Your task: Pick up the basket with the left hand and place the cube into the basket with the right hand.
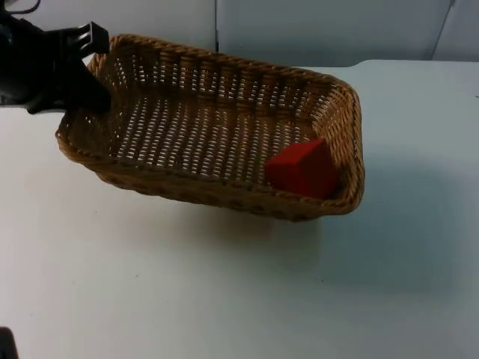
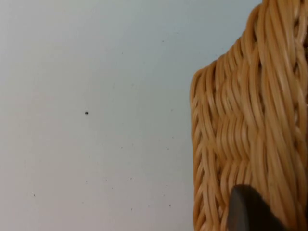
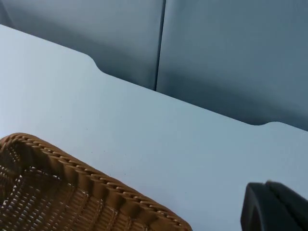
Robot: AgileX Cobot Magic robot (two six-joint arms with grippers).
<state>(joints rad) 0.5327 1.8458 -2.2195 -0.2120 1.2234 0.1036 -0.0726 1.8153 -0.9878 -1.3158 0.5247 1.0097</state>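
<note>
A tan wicker basket (image 1: 187, 127) hangs tilted a little above the white table (image 1: 224, 299), casting a shadow below it. My left gripper (image 1: 90, 93) is shut on the rim at the basket's left end. In the left wrist view the basket's woven wall (image 2: 240, 120) stands close beside a black fingertip (image 2: 248, 209). A red cube (image 1: 303, 168) lies inside the basket at its right end, against the wall. My right gripper (image 3: 274, 207) is off to the side of the basket's rim (image 3: 96, 180), apart from it and above the table.
The grey partition wall (image 1: 314, 30) closes the table's far edge, just behind the basket. White table top stretches in front of and to the right of the basket. A small dark object (image 1: 6, 342) sits at the near left corner.
</note>
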